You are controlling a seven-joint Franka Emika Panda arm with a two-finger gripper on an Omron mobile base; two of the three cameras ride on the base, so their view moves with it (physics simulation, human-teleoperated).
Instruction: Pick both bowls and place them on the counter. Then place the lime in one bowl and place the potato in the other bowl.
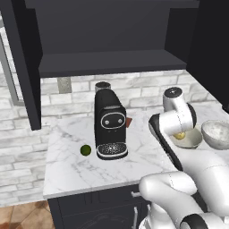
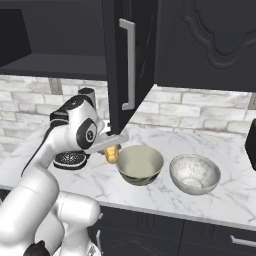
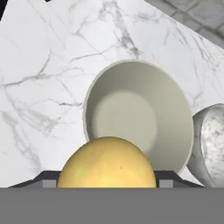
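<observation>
Right now the pincer point(image 2: 112, 150) is pinching the potato point(image 2: 112, 154), carrying it just beside the near rim of the olive-beige bowl point(image 2: 140, 164) and above the bench point(image 2: 150, 197). In the hand view the potato point(image 3: 106, 162) bulges up between the two dark finger tips, with the open mouth of the olive-beige bowl point(image 3: 138, 116) straight ahead of it and the marbled bowl point(image 3: 212, 142) at the right edge.

Both bowls stand upright on the bench, mouths up, just beside each other; the marbled bowl point(image 2: 195, 173) looks empty. The lime point(image 1: 85, 150) lies well apart on the bench, to the left of the coffee machine point(image 1: 110, 125), untouched.

As for handling, the potato reads as firm and smooth, a stiff lump with some weight for its size, unlikely to bruise from a short drop but liable to roll once released. The hold across its middle, with the fingers on opposite flanks, seems the sound place to take it. Its long axis appears to run roughly upright, along the fingers, though the arm hides much of it in the left base view and I cannot be sure of the tilt.

The lime should be lighter, round with no long axis, and slicker; a grip square across its widest girth would suit it.
</observation>
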